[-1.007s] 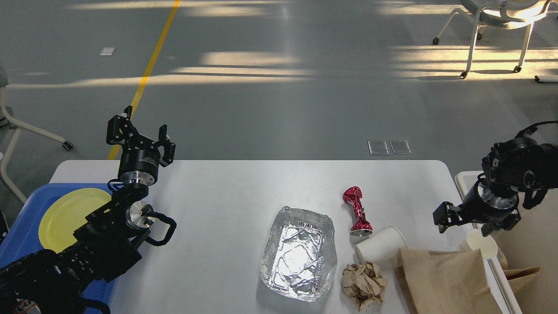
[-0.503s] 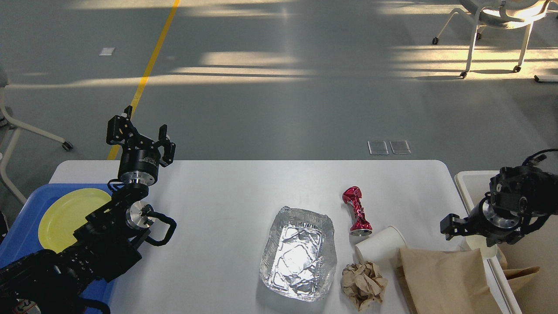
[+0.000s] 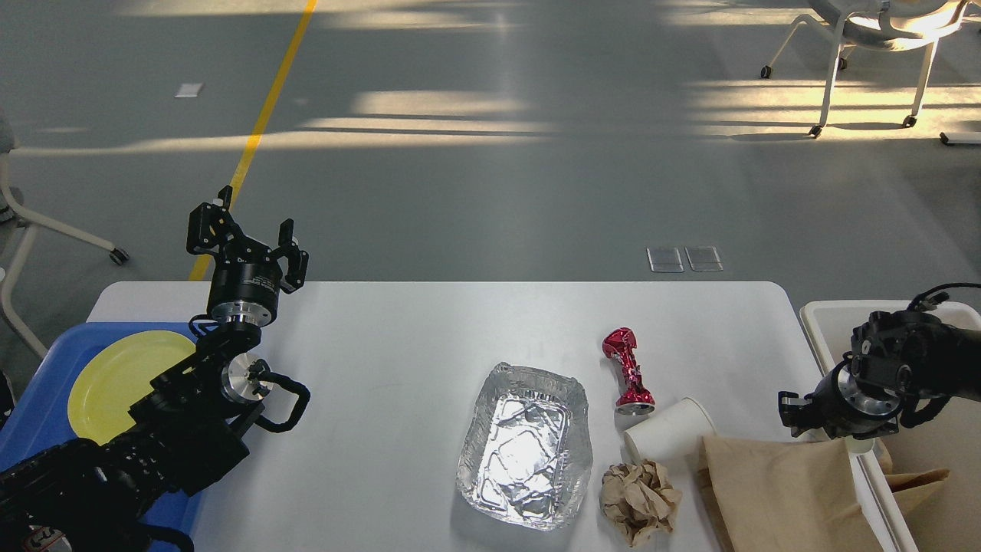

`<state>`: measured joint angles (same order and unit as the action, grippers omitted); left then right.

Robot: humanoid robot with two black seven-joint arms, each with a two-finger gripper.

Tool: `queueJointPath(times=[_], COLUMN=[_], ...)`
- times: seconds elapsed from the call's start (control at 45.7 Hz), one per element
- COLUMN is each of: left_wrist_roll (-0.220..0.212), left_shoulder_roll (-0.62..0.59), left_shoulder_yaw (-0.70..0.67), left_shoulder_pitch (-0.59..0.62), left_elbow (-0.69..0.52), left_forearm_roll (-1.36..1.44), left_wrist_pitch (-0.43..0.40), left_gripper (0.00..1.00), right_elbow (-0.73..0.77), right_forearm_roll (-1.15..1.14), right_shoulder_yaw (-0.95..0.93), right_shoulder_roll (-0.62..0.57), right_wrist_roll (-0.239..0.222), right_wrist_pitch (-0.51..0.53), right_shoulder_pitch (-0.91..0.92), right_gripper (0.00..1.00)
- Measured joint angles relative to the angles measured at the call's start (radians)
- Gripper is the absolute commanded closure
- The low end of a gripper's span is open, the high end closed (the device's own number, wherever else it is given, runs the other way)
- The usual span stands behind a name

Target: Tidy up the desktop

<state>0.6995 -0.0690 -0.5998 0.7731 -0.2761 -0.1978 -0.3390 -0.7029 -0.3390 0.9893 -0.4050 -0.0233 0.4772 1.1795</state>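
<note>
Desktop [image 3: 398,337] fills the near half, with a crumpled paper ball [image 3: 639,500], brown bag [image 3: 782,494], foil tray [image 3: 526,446], white cup [image 3: 668,433] and crushed red can [image 3: 627,369] on it. Right gripper [image 3: 797,410] hangs low by the bag, can't tell its fingers apart; further back the left gripper [image 3: 247,241] points level, fingers spread, empty.

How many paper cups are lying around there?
2 that I can see. One white paper cup lies on its side on the desktop beside the crushed red can. A second cup is mostly hidden under the right gripper, by the white bin. Others may be hidden.
</note>
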Motion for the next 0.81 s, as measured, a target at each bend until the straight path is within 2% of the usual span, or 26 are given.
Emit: queueJointPath(times=[0.46,0.591,0.679,0.81], left_wrist_roll=[0.0,0.0,0.0,0.0], left_shoulder_roll=[0.0,0.0,0.0,0.0], left_shoulder_yaw=[0.0,0.0,0.0,0.0], left_shoulder_pitch=[0.0,0.0,0.0,0.0], left_elbow=[0.0,0.0,0.0,0.0], left_forearm_roll=[0.0,0.0,0.0,0.0], left_wrist_pitch=[0.0,0.0,0.0,0.0], left_gripper=[0.03,0.03,0.03,0.03], right_elbow=[-0.003,-0.012,-0.014,-0.018], right_forearm_roll=[0.0,0.0,-0.001,-0.001], right_shoulder_yaw=[0.002,0.01,0.019,0.022], right_shoulder_roll=[0.001,0.002,-0.004,-0.023], right_wrist_roll=[0.006,0.007,0.009,0.019], right_wrist_pitch=[0.016,0.026,0.067,0.194], right_shoulder_pitch=[0.079,0.151,0.247,0.452], right_gripper=[1.0,1.0,1.0,1.0])
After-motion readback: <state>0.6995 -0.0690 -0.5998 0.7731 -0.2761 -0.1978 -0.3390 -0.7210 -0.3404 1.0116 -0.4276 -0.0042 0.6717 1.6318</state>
